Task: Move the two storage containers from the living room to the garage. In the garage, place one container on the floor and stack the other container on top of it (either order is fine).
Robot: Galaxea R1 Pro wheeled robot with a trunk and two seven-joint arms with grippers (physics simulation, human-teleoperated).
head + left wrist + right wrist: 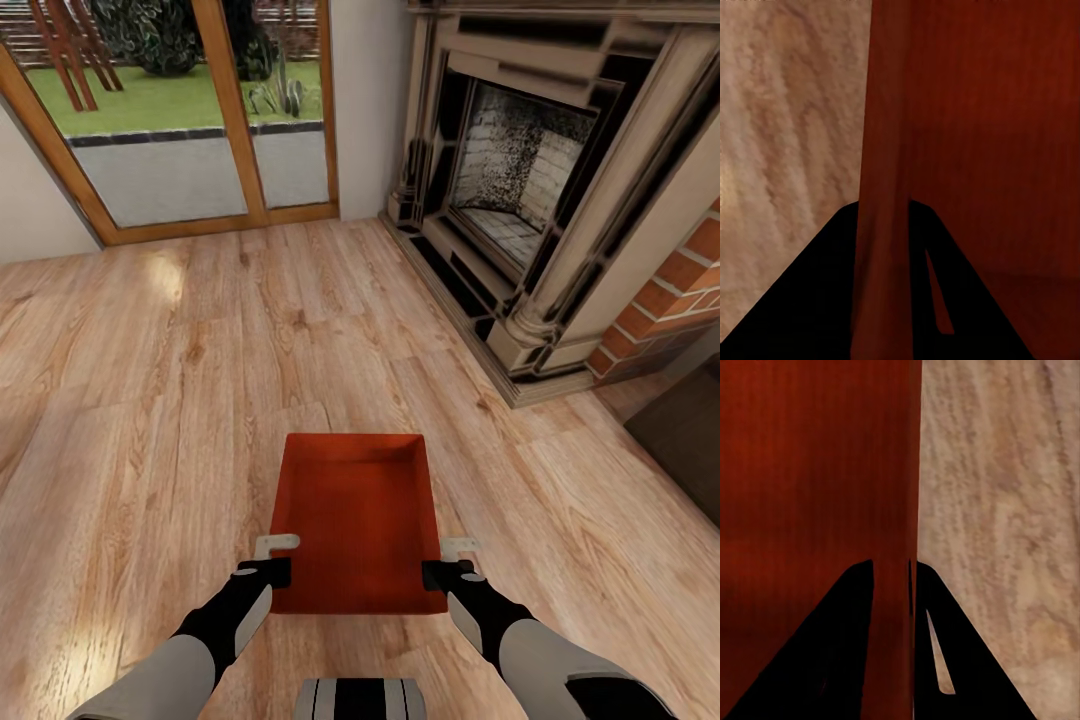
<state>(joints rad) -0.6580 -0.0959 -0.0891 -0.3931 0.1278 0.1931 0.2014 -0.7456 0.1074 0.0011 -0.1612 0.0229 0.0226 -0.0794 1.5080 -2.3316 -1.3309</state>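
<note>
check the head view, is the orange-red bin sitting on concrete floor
No, the storage container is over light wood-plank flooring near the fireplace, with the left gripper and right gripper at its side walls.

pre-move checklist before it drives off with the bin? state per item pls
1. Left gripper on the storage container: ok, its fingers straddle the bin's left side wall.
2. Right gripper on it: ok, its fingers pinch the right side wall.
3. Grip symmetry: ok, both hold near the bin's near end at matching height in the head view.
4. Bin off the wood floor: cannot tell.
5. Bin contents: ok, looks empty.
6. Path: not ok to go straight ahead; the fireplace stands front-right and the glass doors ahead.
</note>
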